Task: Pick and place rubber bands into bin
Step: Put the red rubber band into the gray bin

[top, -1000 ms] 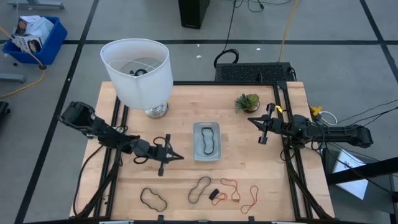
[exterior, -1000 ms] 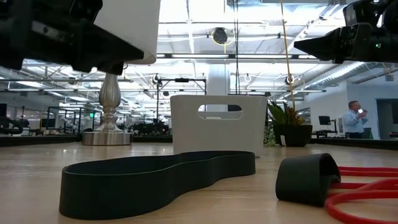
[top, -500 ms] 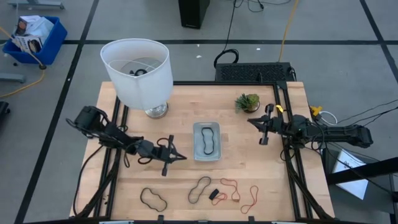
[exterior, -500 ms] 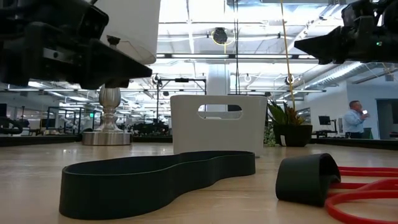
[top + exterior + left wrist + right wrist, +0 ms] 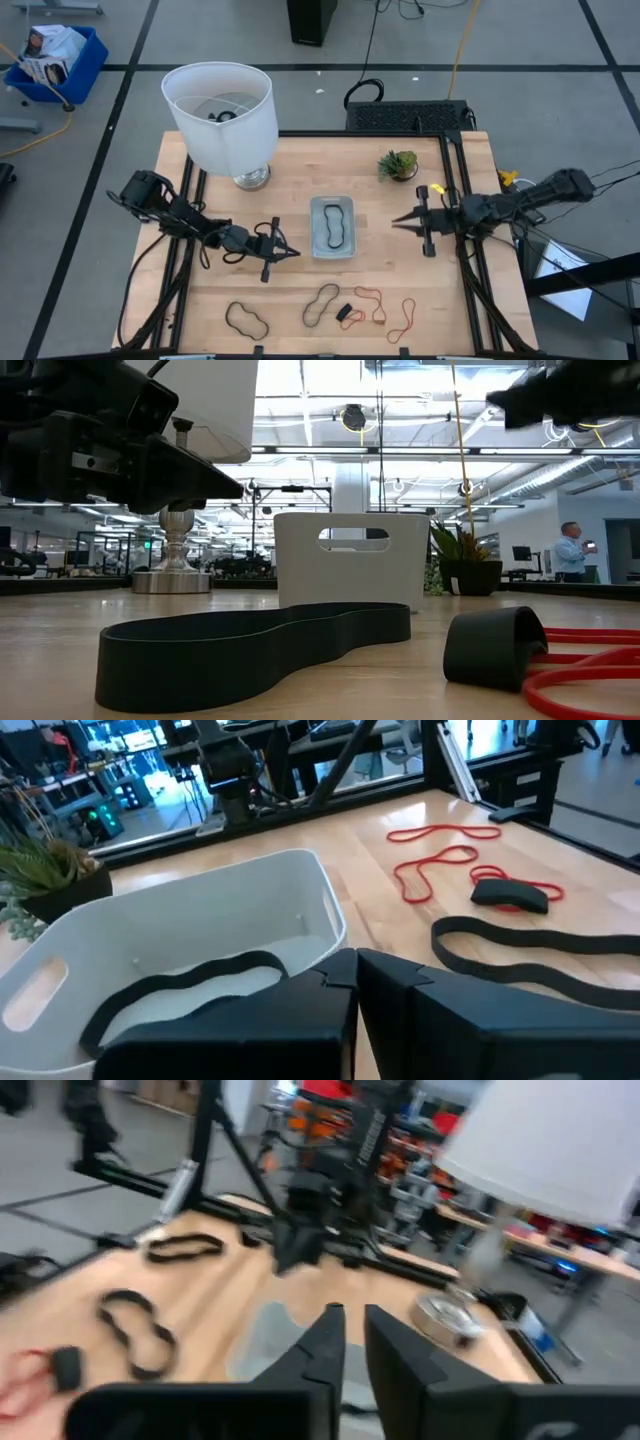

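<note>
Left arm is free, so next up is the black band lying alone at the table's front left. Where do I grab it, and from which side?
Take the black rubber band at its pinched waist, coming straight down from above. It lies flat on the table as a wavy loop, so the narrow middle fits between the fingers and catches both strands. The left gripper hovers near the bin.

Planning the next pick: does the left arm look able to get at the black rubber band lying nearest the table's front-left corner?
Probably yes. The left gripper hangs above the table beside the bin, and the black rubber band lies alone on bare wood toward the front edge, with nothing between them.
</note>
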